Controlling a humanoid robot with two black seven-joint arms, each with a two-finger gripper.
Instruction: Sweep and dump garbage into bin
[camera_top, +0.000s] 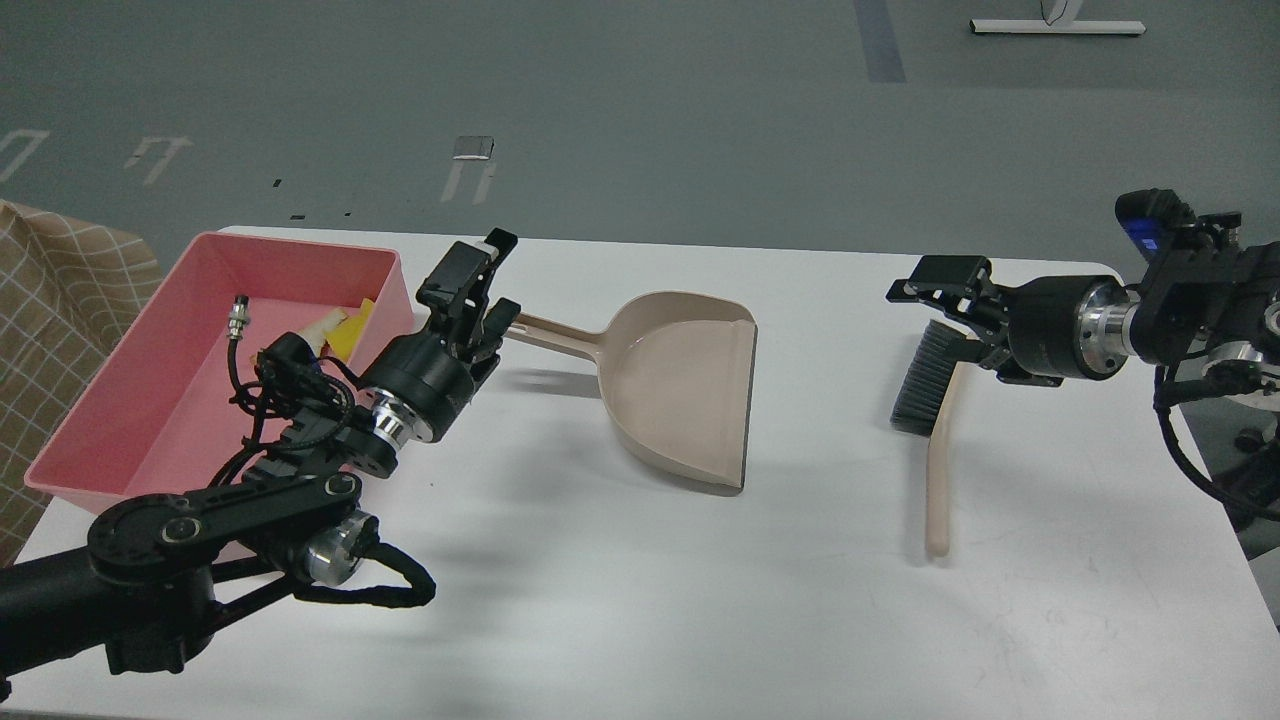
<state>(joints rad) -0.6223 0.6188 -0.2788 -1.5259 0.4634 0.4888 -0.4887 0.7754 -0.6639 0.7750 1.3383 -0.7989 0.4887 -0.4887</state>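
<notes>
In pink bin, yellow sponge chunk w/ white bread slice beside

The left arm covers the bin's near right corner, at about 8 o'clock, and most of the garbage, of which only a yellow and whitish sliver shows. The dustpan handle's tip disappears behind the left claw. The table is cut off along the bottom edge. The checkered cloth runs off at 9 o'clock.
</notes>
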